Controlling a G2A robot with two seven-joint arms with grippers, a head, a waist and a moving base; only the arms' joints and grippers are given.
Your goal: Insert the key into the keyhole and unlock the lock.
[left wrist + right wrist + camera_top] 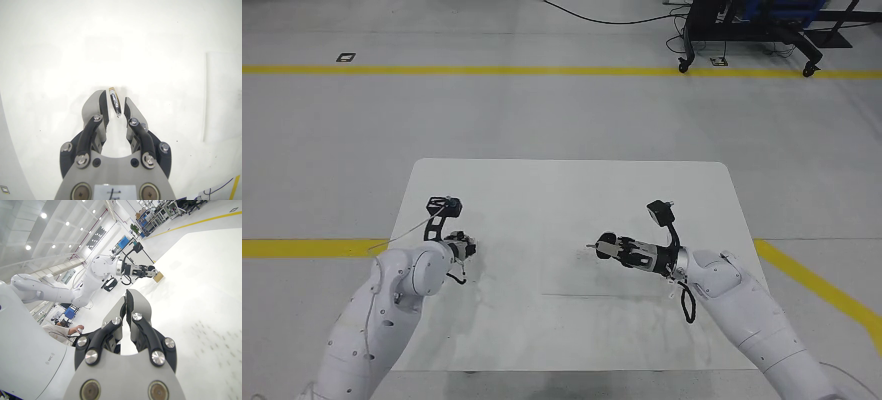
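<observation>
One lock (158,276) in play, brass body down on the white counter (572,190), well over on the left side. The left gripper (115,97) straddles its steel shackle, fingers parted with a sliver of daylight on either side, not clamped. One right gripper (126,298), fingers pressed together, hangs over the middle of the counter, well apart from the lock and pointing toward it. Whether anything sits between its pads, I cannot tell. Between the two arms a pale sheet (607,280) lies flat.
</observation>
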